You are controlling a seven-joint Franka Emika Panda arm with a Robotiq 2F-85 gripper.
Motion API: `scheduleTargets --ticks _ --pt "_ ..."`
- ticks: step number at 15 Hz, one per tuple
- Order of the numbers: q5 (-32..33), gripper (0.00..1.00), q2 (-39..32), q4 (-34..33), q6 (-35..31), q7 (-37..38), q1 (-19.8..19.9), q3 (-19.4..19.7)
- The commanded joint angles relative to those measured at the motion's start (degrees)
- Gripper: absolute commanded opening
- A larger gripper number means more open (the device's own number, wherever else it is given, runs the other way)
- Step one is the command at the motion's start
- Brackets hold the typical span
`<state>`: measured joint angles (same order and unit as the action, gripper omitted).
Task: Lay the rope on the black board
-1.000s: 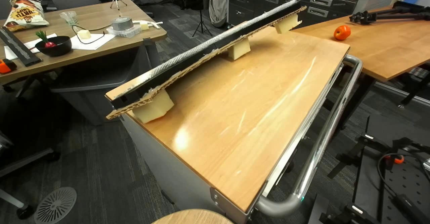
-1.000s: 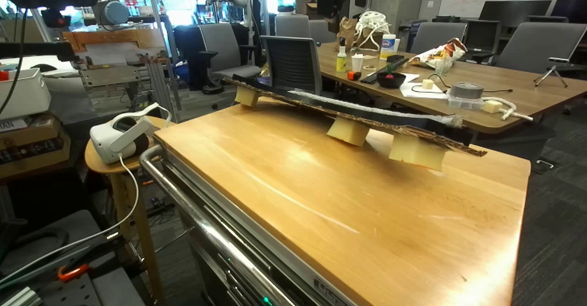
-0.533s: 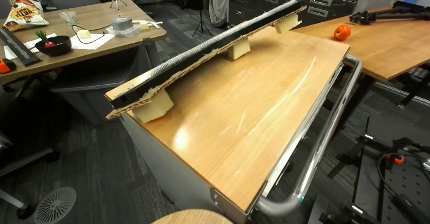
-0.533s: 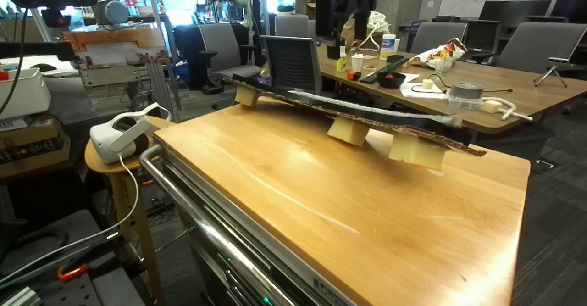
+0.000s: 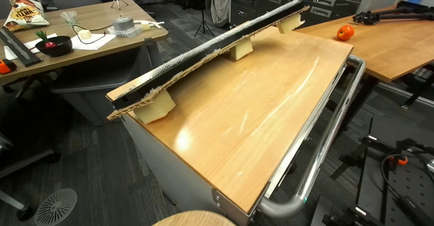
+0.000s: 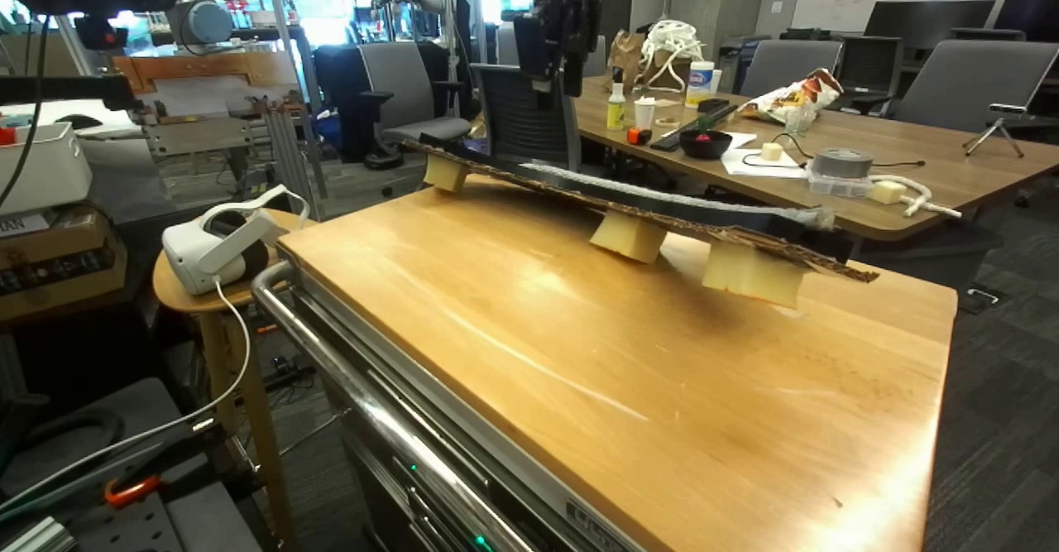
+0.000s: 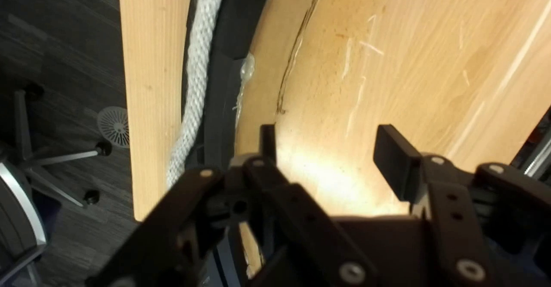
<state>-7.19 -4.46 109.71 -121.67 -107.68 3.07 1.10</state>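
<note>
Gripper (image 6: 557, 82) shifted toward nine o'clock in an exterior view since the frame half a second back; rope (image 7: 198, 61) and board (image 7: 221, 106) lie as they did.

Wrist view, left to right: dark floor (image 7: 64, 72); strip of pale wood (image 7: 150, 84); rope, lengthwise on the board, hugging its nine o'clock side. Long axis runs from just past twelve down to between six and seven, bowed gently with the board's arc; lower run passes out of sight behind the gripper. Next, cardboard (image 7: 262, 84) along the board's three o'clock side, then table (image 7: 413, 72). Gripper (image 7: 329, 147) spread, jaws well apart, bare table in the gap. Braid reads clearest here.

In an exterior view, rope (image 5: 196, 51) lies eight-to-two, its run reaching close to the board's two o'clock tip. Foam blocks (image 5: 156, 109) under the cardboard at left, middle and right. At four o'clock from that tip, a round orange thing (image 5: 345, 33), in this view alone.

In an exterior view, headset (image 6: 219, 246) far left, seen only here. Gripper apart from the rope, at about eleven o'clock from its middle. Rope (image 6: 654, 188) close to nine-to-three, right end dipping toward four, frayed-looking; its leftmost stretch out of sight. At twelve o'clock from it, a heap of white cord (image 6: 672, 43) and a wipes tub (image 6: 699, 80), again in this view alone.
</note>
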Motion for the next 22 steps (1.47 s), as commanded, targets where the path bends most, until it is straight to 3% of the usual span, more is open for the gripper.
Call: scheduleTargets --ticks 1,5,14,22 --pt "-1.31 0.29 -4.97 -6.10 2.01 -0.11 -0.75 -1.31" --pt "-1.33 0.01 -9.86 -10.75 2.82 0.52 -0.85 -3.00" --pt "-1.66 0.00 -17.60 -18.62 6.17 1.10 0.59 -4.15" --pt "-2.73 0.00 -20.62 -19.88 7.26 1.50 1.73 -4.72"
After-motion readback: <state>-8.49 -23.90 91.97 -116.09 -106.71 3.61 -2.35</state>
